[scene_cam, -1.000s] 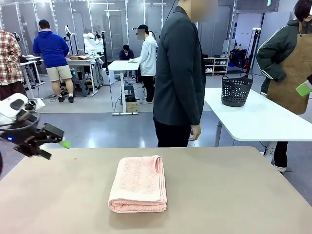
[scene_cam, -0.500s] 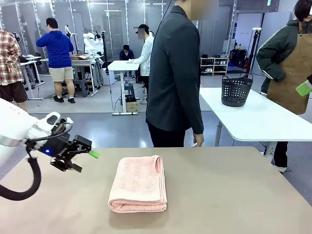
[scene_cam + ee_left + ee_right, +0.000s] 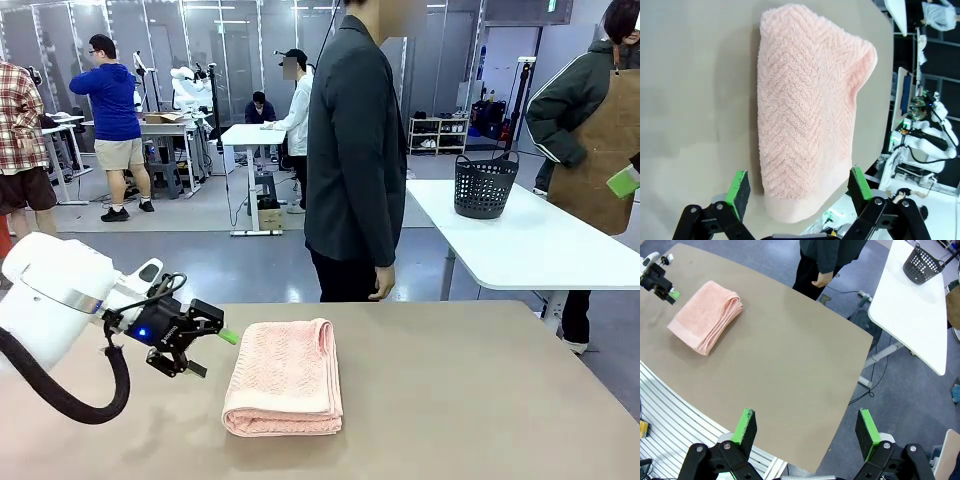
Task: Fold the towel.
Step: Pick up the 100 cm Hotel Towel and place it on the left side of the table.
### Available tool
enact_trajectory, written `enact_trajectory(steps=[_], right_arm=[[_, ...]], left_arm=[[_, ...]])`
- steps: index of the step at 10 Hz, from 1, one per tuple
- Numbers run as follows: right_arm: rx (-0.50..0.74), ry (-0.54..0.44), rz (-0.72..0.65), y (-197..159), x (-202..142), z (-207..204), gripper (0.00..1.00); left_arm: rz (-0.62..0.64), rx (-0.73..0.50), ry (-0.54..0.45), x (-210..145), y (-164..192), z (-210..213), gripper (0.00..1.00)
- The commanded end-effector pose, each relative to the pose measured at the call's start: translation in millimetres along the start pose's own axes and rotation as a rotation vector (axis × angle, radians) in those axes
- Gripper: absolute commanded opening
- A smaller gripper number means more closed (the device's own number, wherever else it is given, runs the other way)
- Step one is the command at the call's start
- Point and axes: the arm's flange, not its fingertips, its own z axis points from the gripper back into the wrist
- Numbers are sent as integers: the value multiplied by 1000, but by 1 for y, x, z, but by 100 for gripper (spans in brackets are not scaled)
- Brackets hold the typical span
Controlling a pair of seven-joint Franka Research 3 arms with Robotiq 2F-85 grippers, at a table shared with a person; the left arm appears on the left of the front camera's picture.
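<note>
The pale pink towel (image 3: 285, 375) lies folded into a thick rectangle in the middle of the tan table (image 3: 480, 400). My left gripper (image 3: 212, 352) hovers just left of the towel's left edge, low over the table, jaws open and holding nothing. In the left wrist view the towel (image 3: 805, 105) lies straight ahead, its near plain band between the green fingertips (image 3: 738, 187) of the left gripper (image 3: 799, 186). My right gripper (image 3: 806, 429) hangs open high above the table's near right side, far from the towel (image 3: 705, 315). The left gripper (image 3: 660, 282) shows beside the towel there.
A person in a dark jacket (image 3: 355, 150) stands at the table's far edge, hand (image 3: 378, 292) hanging near it. A dark basket (image 3: 485, 185) sits on a white table (image 3: 540, 250) at the back right. Bare tabletop lies right of the towel.
My left arm has swung in from the table's left edge toward the towel, jaws staying open. The towel has not moved. The person has shifted a little.
</note>
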Motion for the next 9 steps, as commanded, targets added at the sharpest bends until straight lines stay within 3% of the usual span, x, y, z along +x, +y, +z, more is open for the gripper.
enact_trajectory(steps=[1, 9], right_arm=[[0, 5, -2, -1, -1, 1, 100], [0, 5, -2, -1, -1, 1, 100]], left_arm=[[-4, -70, -23, 5, 7, -14, 100], [-93, -149, -110, 13, 23, -54, 100]])
